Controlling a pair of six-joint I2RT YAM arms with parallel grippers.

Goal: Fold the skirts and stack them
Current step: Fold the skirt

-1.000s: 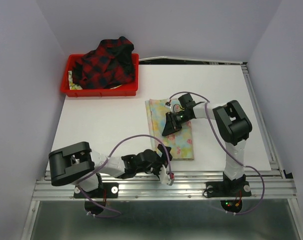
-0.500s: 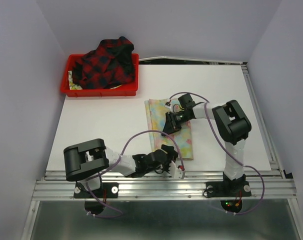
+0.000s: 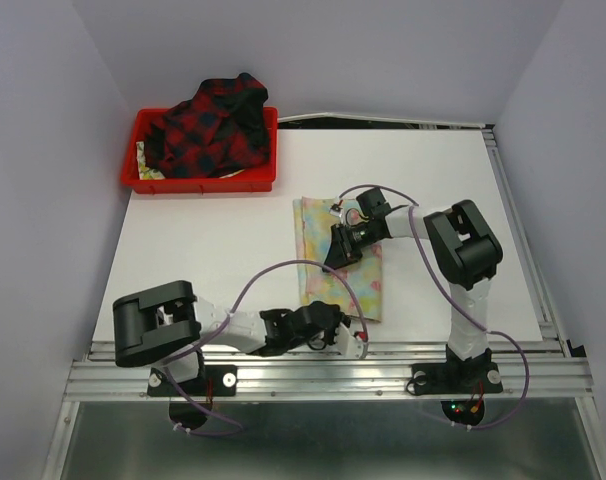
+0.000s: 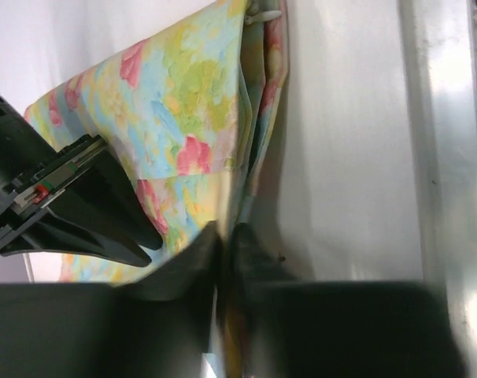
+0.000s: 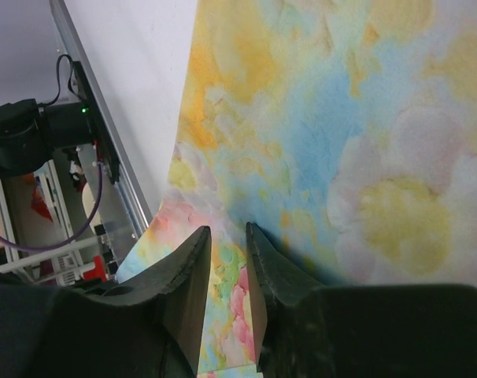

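The pastel yellow and blue floral skirt (image 3: 355, 285) lies folded in a long strip on the white table (image 3: 213, 250). At its near edge, my left gripper (image 3: 339, 323) is shut on the hem. In the left wrist view the floral skirt (image 4: 183, 118) runs in between the closed fingers of the left gripper (image 4: 225, 236). My right gripper (image 3: 336, 260) rests tips-down on the middle of the strip. In its own view the right gripper (image 5: 227, 232) is narrowly open, with flat floral skirt (image 5: 341, 142) showing through the gap. The red-and-black plaid skirt (image 3: 208, 125) is heaped in the tray.
The red plastic tray (image 3: 198, 184) stands at the back left of the table, with a bit of pale cloth under the plaid heap. A metal rail (image 3: 323, 372) runs along the near table edge, just in front of the left gripper. Purple cables loop over both arms.
My left gripper went from wide open to shut on the floral skirt's near edge, its arm settling low by the rail. The right gripper has stayed on the cloth.
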